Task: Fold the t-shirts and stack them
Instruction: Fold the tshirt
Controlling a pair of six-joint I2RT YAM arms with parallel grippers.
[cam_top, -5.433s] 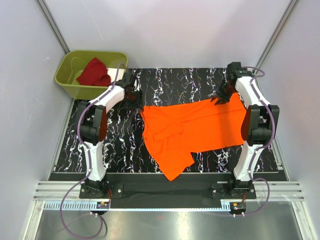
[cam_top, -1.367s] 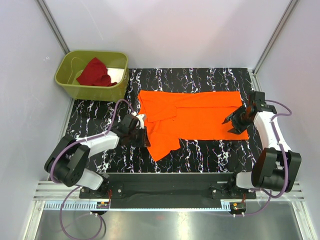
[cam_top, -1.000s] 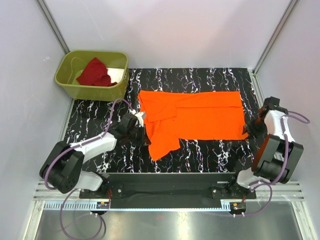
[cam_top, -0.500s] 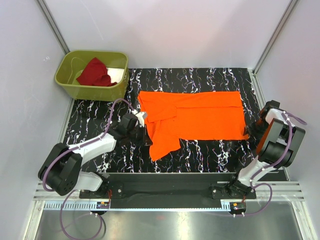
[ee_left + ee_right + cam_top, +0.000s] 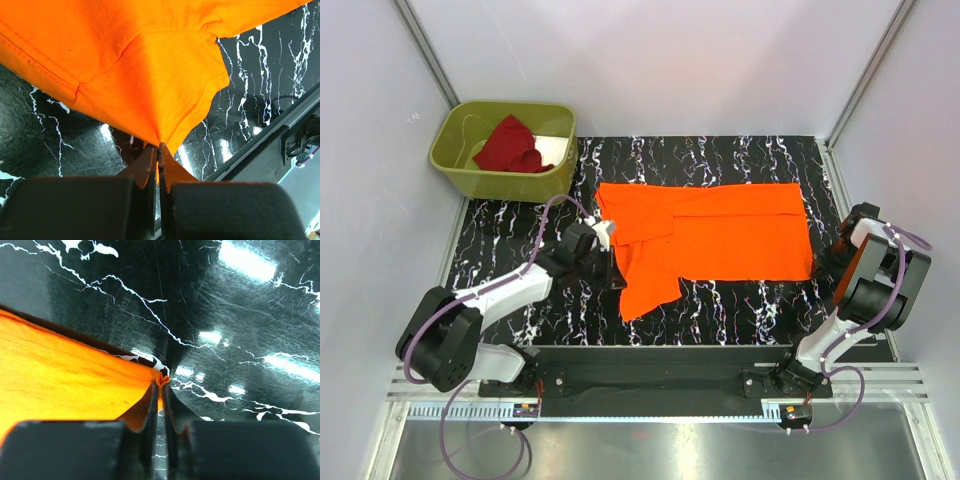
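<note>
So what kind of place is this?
Probably a robot test booth, not a home: plain white walls box in a black marbled table, with the left arm and right arm bolted at its near edge.

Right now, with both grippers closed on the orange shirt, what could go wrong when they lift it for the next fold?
1. The right gripper pinches only the very tip of one corner of the orange t-shirt, so the cloth may slip out when it is lifted.
2. The left gripper also holds just a small point of the edge. The cloth near it lies in creased, overlapping layers, so the fold may come out crooked.
</note>
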